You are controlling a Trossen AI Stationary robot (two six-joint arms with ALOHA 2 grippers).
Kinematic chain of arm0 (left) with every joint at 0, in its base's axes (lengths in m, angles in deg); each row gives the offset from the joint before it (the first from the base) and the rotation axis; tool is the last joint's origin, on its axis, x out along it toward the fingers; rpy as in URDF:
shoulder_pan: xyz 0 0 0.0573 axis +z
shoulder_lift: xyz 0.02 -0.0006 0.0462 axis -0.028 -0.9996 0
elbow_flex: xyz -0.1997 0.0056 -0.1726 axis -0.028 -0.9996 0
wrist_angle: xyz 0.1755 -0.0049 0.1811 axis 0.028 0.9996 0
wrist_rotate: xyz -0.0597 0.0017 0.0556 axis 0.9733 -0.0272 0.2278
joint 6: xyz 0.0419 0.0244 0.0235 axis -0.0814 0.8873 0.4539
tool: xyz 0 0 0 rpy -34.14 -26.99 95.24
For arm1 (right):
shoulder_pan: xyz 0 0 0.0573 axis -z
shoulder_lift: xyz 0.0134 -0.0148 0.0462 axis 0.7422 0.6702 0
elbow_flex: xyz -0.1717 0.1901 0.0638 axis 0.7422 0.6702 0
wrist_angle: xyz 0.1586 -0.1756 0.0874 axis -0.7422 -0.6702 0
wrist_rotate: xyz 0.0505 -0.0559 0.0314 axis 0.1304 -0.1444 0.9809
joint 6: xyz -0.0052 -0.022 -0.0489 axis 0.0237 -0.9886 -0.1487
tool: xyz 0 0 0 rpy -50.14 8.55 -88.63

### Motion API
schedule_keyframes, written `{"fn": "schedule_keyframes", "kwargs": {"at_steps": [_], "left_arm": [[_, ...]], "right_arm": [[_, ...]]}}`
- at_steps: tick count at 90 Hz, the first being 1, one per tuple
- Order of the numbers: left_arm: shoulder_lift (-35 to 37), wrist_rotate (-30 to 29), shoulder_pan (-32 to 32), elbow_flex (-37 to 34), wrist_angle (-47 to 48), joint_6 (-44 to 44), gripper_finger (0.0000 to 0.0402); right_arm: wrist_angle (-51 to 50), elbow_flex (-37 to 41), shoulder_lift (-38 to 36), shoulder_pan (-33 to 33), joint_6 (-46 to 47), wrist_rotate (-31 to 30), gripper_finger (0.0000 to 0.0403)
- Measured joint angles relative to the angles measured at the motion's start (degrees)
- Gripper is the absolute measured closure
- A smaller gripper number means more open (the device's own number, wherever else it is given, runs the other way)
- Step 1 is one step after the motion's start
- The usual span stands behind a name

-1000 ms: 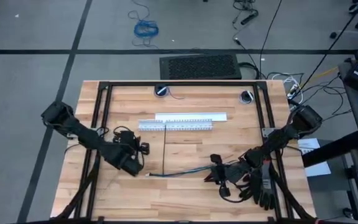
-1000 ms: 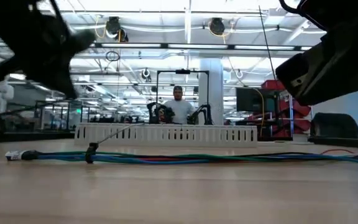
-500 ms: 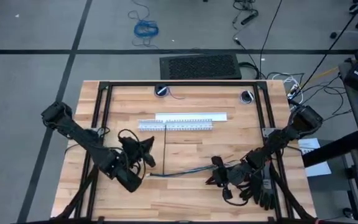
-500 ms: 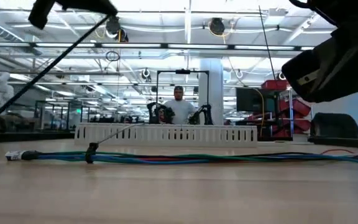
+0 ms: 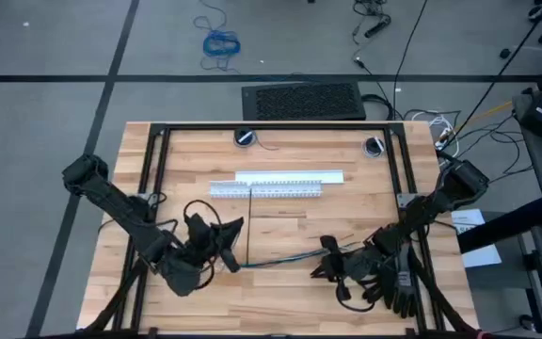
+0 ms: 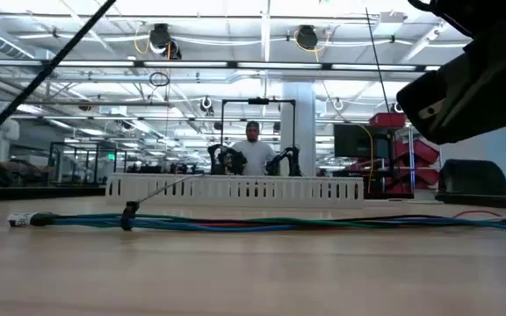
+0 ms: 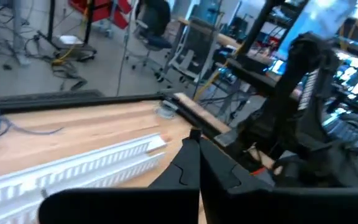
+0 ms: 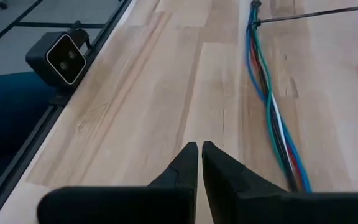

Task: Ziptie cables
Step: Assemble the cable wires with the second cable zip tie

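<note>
The slim bundle of thin blue, grey and green cables (image 5: 276, 261) lies flat on the pale wooden plank counter (image 5: 280, 155), running from near the counter's middle toward 3 o'clock in the high view. In the low view it stretches across the whole width of the counter (image 6: 262, 224).

1 long thin dark ziptie (image 5: 251, 221) lies straight from the white slotted plastic duct (image 5: 269, 188) at 12 o'clock down to the bundle's loose end, where its tip meets the wires (image 8: 309, 12).

The left end effector (image 5: 222, 247) sits at the bundle's 9 o'clock end, just beside the loose wire tips. In the left wrist view its 2 dark fingers (image 7: 188, 168) are pressed together with nothing seen between them.

The right end effector (image 5: 327, 266) sits at the bundle's 3 o'clock end. In the right wrist view its fingers (image 8: 188, 163) are closed tip to tip and empty, and the cables (image 8: 272, 118) run just beside them at about 2 o'clock, apart from the tips. A small black camera (image 8: 64, 57) stands at the counter's edge.
</note>
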Motion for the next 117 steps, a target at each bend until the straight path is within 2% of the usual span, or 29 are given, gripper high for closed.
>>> {"fn": "schedule_keyframes", "kwargs": {"at_steps": [11,21,43,54,65,73,83,94,100,117], "left_arm": [[0.00,0.77,-0.02,0.01,-9.51,10.05,0.0402],[0.00,1.69,-0.02,0.02,-13.95,15.07,0.0402],[-0.81,1.80,0.87,0.10,-16.09,16.68,0.0402],[-6.23,1.87,4.28,0.11,-20.13,17.51,0.0402],[-14.77,2.48,9.22,0.09,-30.00,21.81,0.0402],[-20.41,6.68,12.81,0.09,-41.07,25.58,0.0402],[-26.56,15.82,16.72,0.09,-57.78,33.69,0.0402],[-29.29,22.31,19.54,0.09,-73.90,41.69,0.0402],[-29.00,23.24,20.46,0.09,-77.87,44.68,0.0402],[-28.39,24.33,21.95,0.09,-75.89,44.22,0.0402]], "right_arm": [[0.18,0.00,0.00,0.00,-0.31,0.00,0.0390],[0.22,-0.01,0.00,0.00,-0.37,0.00,0.0390],[0.27,-0.01,0.00,0.00,-0.35,0.15,0.0390],[0.27,-0.01,0.00,0.02,-0.59,0.20,0.0390],[0.59,0.01,0.00,0.15,-0.70,0.23,0.0390],[0.73,0.00,0.00,0.05,-0.70,0.24,0.0390],[0.31,-0.01,0.00,-0.40,-0.89,0.27,0.0390],[-0.88,0.01,0.00,-0.91,-0.94,0.28,0.0390],[-1.28,-0.01,0.00,-1.20,-0.94,0.26,0.0390],[-1.46,-0.01,0.00,-1.55,-0.94,0.04,0.0390]]}}
